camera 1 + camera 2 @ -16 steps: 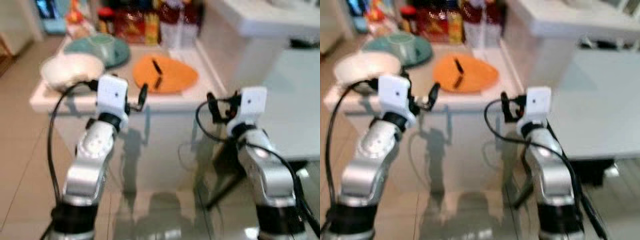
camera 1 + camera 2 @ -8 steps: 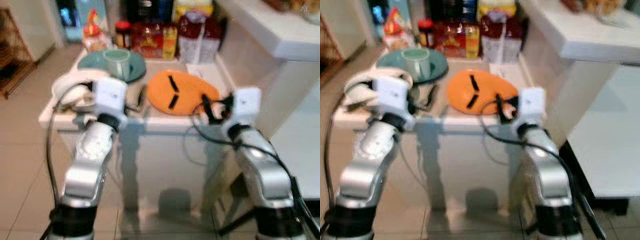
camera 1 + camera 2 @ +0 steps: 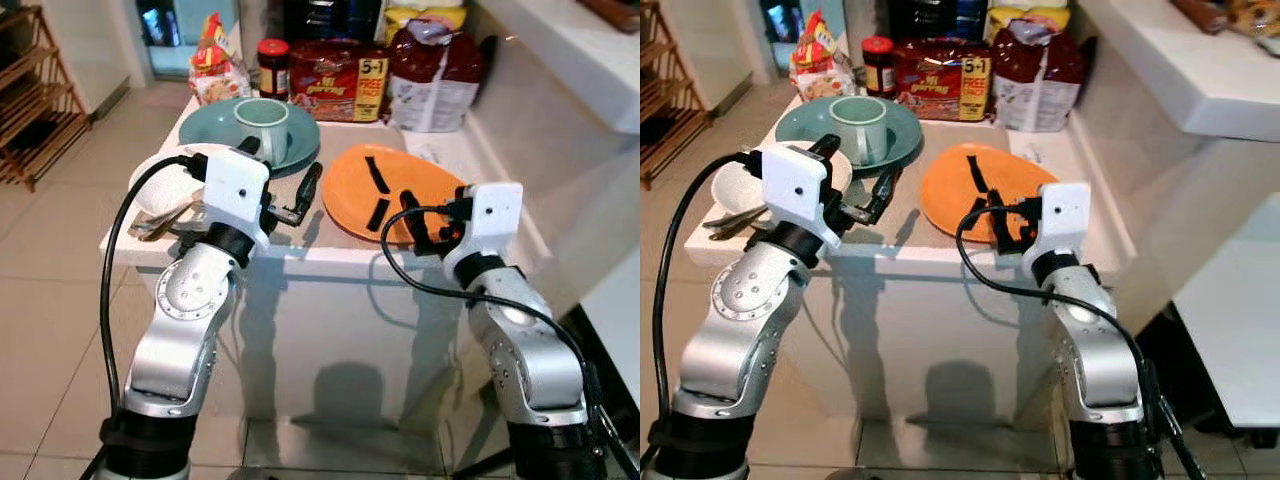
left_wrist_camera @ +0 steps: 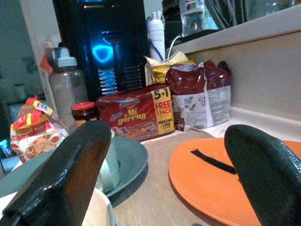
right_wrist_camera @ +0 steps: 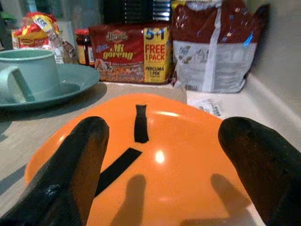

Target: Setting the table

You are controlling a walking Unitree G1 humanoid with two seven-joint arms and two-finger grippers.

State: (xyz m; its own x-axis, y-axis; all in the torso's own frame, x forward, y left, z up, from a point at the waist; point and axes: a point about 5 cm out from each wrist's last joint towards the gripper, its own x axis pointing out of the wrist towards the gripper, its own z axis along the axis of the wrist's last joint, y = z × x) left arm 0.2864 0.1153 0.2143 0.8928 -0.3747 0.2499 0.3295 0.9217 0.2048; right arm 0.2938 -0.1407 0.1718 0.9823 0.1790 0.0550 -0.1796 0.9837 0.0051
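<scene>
While both arms hover, one orange plate (image 3: 385, 190), one mug (image 3: 262, 118) wait.

Head pair: we look forward and down onto the counter (image 3: 300, 262). Wrist pair: low and close, sharing the orange plate (image 5: 155, 165) low in the frame.

Glossy orange plate (image 5: 160, 169) (smooth), matt countertop (image 3: 300, 245).

Noodle pack (image 3: 338, 79): red, stood at counter back
Jar (image 3: 272, 67): red lid, just left of pack
Bag (image 3: 434, 72): dark red/white, right of pack
Rack (image 3: 35, 97): wooden, far left
</scene>
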